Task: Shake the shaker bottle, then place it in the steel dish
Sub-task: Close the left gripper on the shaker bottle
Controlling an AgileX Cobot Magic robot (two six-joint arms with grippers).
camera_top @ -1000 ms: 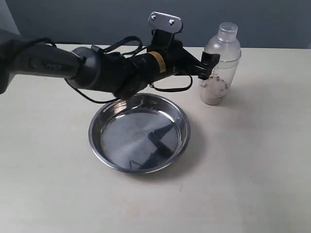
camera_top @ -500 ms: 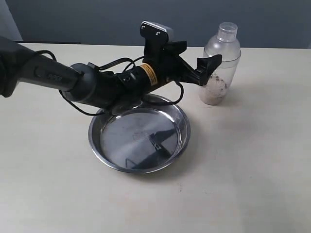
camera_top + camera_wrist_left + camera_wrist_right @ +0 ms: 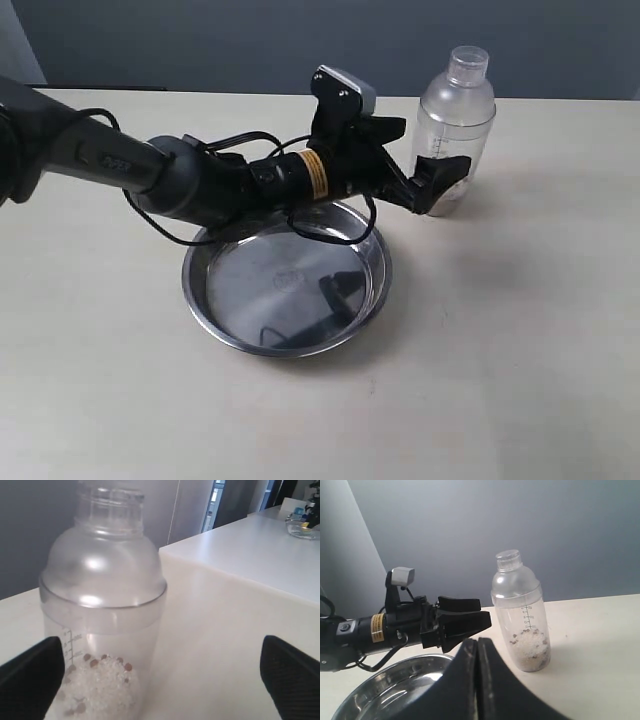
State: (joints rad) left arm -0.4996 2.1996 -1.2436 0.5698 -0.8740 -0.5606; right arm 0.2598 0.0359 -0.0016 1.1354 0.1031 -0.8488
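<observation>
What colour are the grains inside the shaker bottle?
Whitish grains with brown specks in the shaker bottle; left wrist view shows best.

Beige table (image 3: pixel 520 340), steel dish (image 3: pixel 250 290) near middle, shaker bottle (image 3: pixel 457 120) upright beside it

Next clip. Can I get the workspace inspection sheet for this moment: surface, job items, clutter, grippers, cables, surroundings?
Surface: beige table, no spills seen.
Shaker bottle: upright on the table beyond the dish, cap on, whitish grains with dark specks at the bottom.
Steel dish: flat on the table, nothing in it, only reflections.
Clutter: nothing seen.
Left gripper: open, level with the bottle's lower part, not closed on it.
Right gripper: shut, empty, seen only in its wrist view.
Cables: black cable looped along the left arm, hanging near the dish's far rim.
Surroundings: grey-blue wall behind the table; white counter in the left wrist view.
</observation>
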